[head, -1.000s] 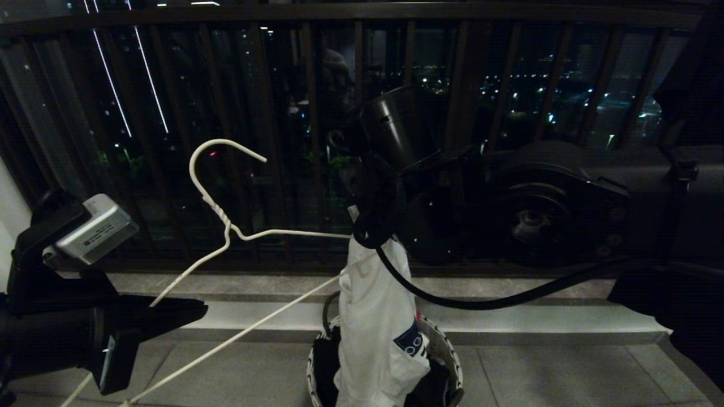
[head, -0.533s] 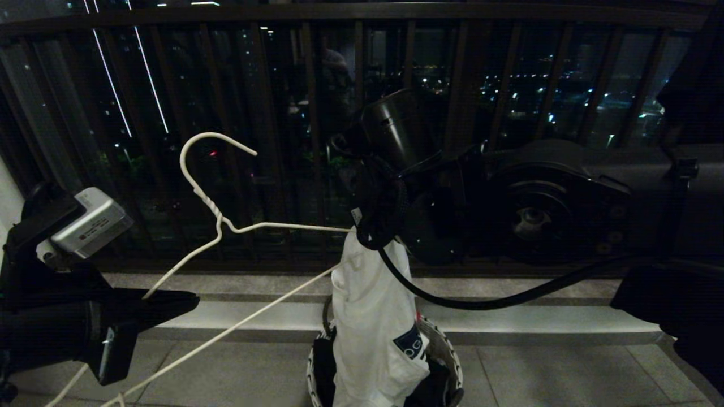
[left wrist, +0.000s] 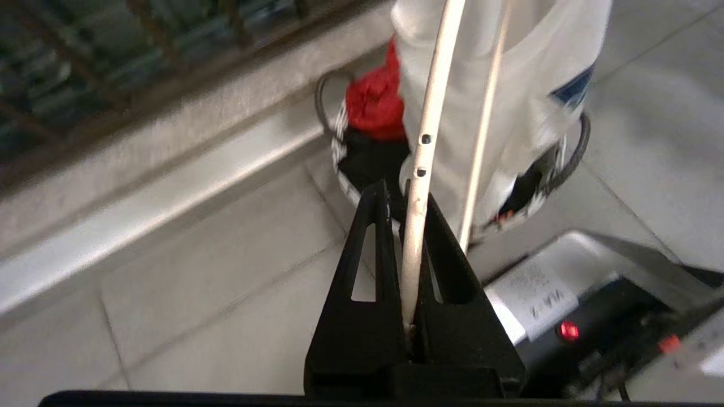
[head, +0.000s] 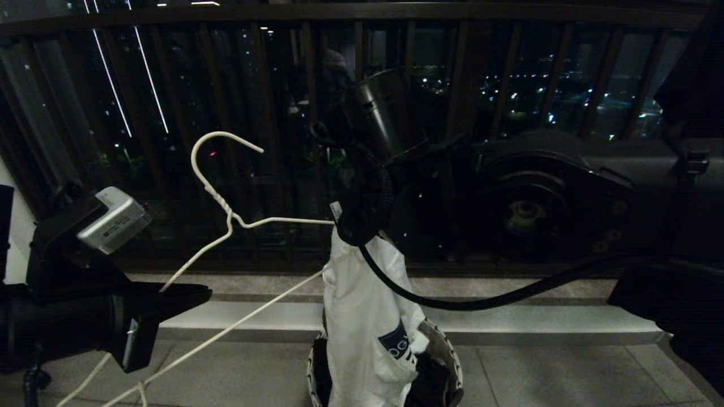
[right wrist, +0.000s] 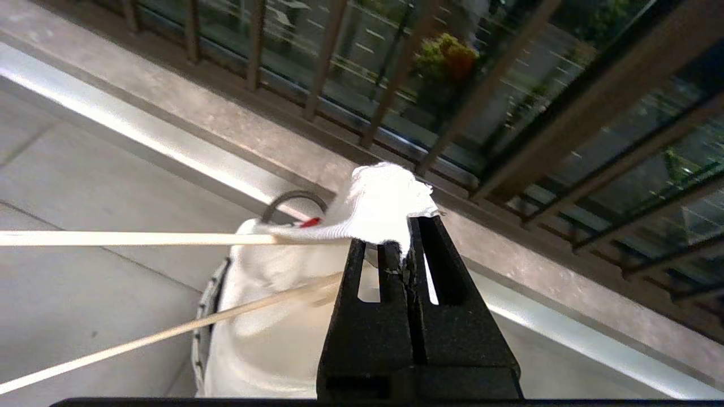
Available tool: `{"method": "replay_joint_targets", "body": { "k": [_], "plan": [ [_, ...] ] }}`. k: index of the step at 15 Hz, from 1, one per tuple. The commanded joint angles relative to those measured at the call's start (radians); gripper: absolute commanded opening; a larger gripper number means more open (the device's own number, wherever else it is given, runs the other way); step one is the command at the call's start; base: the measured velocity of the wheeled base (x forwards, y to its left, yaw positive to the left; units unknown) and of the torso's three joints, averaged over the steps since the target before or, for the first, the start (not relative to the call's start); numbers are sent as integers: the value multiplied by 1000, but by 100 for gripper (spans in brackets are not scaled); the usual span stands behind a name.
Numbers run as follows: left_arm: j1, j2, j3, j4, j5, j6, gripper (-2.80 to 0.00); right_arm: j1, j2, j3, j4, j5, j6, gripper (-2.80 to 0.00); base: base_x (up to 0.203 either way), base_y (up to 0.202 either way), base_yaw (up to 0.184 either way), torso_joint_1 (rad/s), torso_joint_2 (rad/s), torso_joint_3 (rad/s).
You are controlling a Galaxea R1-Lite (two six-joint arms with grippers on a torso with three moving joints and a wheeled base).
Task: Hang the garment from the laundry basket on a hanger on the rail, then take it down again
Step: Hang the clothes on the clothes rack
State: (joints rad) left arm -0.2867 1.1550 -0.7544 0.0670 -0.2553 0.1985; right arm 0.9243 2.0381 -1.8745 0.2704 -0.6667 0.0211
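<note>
At eight o'clock in my head view, closest to me, my left gripper (head: pixel 189 294) is clenched on the hanger (head: pixel 226 217), pinching one sloping arm of the wire; its hook points up at ten o'clock against the dark railing (head: pixel 362 11). Dead centre, my right gripper (right wrist: pixel 408 226) is clamped tight on a bunched fold of the T-shirt (head: pixel 365 316). The shirt hangs straight down from it, lower end in the basket (head: pixel 449 362) at six o'clock, beside a red cloth (left wrist: pixel 376 104). The hanger's far arm pokes into the shirt's top.
</note>
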Motion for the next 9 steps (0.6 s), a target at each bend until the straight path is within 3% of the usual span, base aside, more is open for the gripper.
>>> {"method": "replay_joint_targets", "body": {
  "k": [1, 3, 9],
  "plan": [
    [-17, 35, 44, -110, 0, -6, -280, 16, 21, -20, 1, -2, 0, -280, 0, 0, 0, 0, 0, 0],
    [-39, 63, 84, -241, 1, -53, -280, 25, 22, -23, -8, 6, 0, -280, 0, 0, 0, 0, 0, 0],
    [-95, 173, 191, -539, 0, -115, -280, 35, 54, -75, -92, 35, -1, -280, 0, 0, 0, 0, 0, 0]
  ]
}}
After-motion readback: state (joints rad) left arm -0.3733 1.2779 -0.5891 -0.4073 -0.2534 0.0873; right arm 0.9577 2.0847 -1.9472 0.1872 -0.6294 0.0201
